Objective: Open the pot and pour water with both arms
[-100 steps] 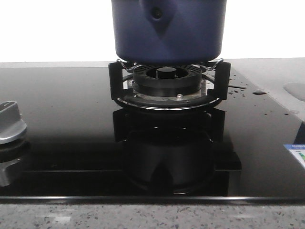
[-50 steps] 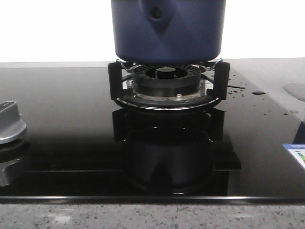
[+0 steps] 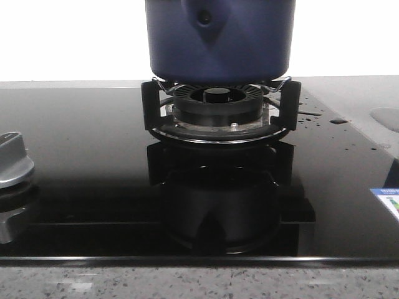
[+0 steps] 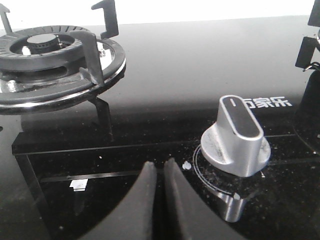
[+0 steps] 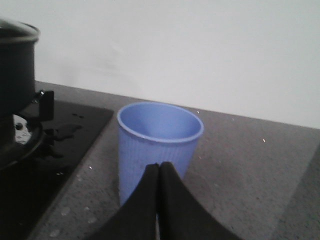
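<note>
Squarely on the burner grate [image 3: 218,115] stood the pot [image 3: 219,43], upright with its axis vertical and its riveted handle mount [image 3: 204,22] facing the near side; its top was cut off in the front view. It looked stiff and probably heavy if filled, its matte sides poor for gripping, so the handle seemed the likelier hold. Both jaws were pressed together and empty, the left gripper [image 4: 159,172] near a knob [image 4: 236,137] on the worktop, the right gripper [image 5: 159,172] before a blue cup [image 5: 159,145].

White Chinese characters "万家乐" on the black glass cooktop [image 4: 200,85], beside the silver knob [image 4: 236,136].
</note>
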`<act>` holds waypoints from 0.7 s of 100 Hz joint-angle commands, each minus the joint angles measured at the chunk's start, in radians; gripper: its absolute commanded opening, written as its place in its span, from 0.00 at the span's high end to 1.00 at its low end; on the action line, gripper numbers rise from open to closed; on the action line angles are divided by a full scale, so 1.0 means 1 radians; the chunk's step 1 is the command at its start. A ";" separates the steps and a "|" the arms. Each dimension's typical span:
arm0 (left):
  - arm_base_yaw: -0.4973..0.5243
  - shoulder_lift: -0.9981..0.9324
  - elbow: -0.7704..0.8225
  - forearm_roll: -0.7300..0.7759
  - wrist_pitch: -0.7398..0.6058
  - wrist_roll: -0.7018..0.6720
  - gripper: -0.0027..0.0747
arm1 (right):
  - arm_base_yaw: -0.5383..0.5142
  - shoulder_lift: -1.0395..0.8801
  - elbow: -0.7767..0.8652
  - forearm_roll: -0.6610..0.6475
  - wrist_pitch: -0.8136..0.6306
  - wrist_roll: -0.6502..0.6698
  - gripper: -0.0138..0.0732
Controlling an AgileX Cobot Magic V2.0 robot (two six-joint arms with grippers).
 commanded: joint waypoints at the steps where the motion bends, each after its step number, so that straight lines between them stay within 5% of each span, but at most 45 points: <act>1: 0.003 -0.032 0.045 -0.014 -0.044 -0.009 0.99 | -0.003 0.011 0.000 -0.004 0.016 -0.019 0.91; 11: 0.003 -0.032 0.045 -0.014 -0.044 -0.009 0.99 | -0.001 0.007 0.041 0.168 0.036 -0.059 0.91; 26: 0.003 -0.032 0.045 -0.014 -0.044 -0.009 0.99 | -0.001 0.005 0.090 0.613 0.051 -0.529 0.91; 33: 0.003 -0.032 0.045 -0.014 -0.044 -0.009 0.99 | -0.008 0.005 0.117 0.729 0.033 -0.616 0.91; 48: 0.003 -0.032 0.045 -0.014 -0.044 -0.009 0.99 | -0.013 -0.034 0.209 0.823 -0.072 -0.654 0.91; 70: 0.003 -0.032 0.045 -0.014 -0.044 -0.009 0.99 | -0.070 -0.187 0.205 0.983 0.129 -0.881 0.91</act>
